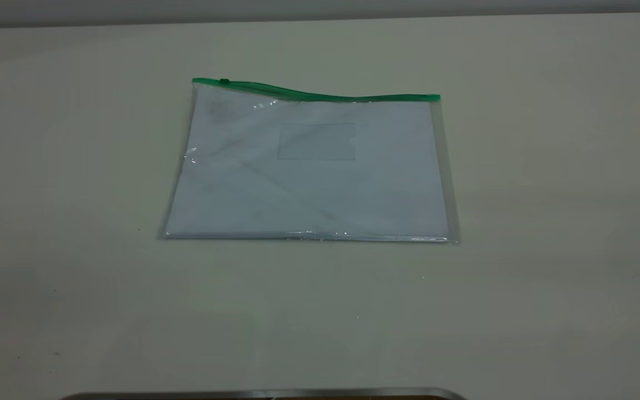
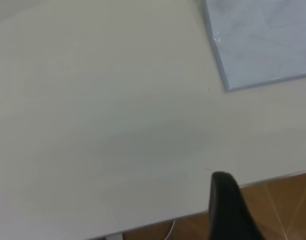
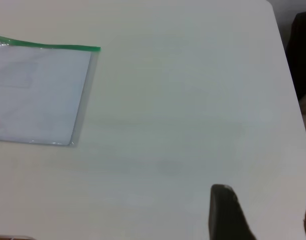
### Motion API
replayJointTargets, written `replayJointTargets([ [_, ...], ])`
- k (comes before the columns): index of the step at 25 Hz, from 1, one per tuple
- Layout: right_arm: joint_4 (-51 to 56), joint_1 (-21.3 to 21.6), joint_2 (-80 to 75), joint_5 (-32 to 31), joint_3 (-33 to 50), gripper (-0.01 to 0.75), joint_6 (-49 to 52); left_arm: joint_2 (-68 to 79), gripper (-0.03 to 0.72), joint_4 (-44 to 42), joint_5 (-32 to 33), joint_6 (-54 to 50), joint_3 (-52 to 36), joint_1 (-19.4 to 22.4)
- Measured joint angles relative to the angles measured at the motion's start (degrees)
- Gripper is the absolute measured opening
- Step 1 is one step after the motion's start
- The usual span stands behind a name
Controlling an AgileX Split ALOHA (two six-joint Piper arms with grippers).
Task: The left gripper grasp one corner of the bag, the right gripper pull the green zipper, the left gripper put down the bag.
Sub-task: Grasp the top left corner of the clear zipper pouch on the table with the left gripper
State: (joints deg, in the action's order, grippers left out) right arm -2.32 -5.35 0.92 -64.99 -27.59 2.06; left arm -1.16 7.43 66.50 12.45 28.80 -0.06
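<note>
The bag (image 1: 309, 166) lies flat in the middle of the table, clear plastic over white paper, with a small card pocket (image 1: 316, 141). The green zipper (image 1: 314, 94) runs along its far edge, and the slider tab (image 1: 224, 81) sits near the left end. Neither gripper appears in the exterior view. In the left wrist view my left gripper (image 2: 268, 210) hangs open over the table's edge, well away from the bag (image 2: 263, 40). My right gripper (image 3: 267, 215) is open above bare table, far from the bag (image 3: 37, 95) and its green zipper (image 3: 47, 46). Nothing is held.
The pale table (image 1: 520, 278) stretches around the bag on all sides. A grey metal rim (image 1: 264, 394) shows at the near edge. Wooden floor (image 2: 283, 200) lies beyond the table edge in the left wrist view. A dark object (image 3: 300, 50) stands past the table corner.
</note>
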Motion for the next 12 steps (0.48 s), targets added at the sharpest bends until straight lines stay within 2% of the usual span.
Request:
replayJointTargets([
  [12,0.00,0.00,0.00,0.00,0.00,0.413,0.00,0.00,0.454,0.00,0.00,0.00,0.00,0.00],
])
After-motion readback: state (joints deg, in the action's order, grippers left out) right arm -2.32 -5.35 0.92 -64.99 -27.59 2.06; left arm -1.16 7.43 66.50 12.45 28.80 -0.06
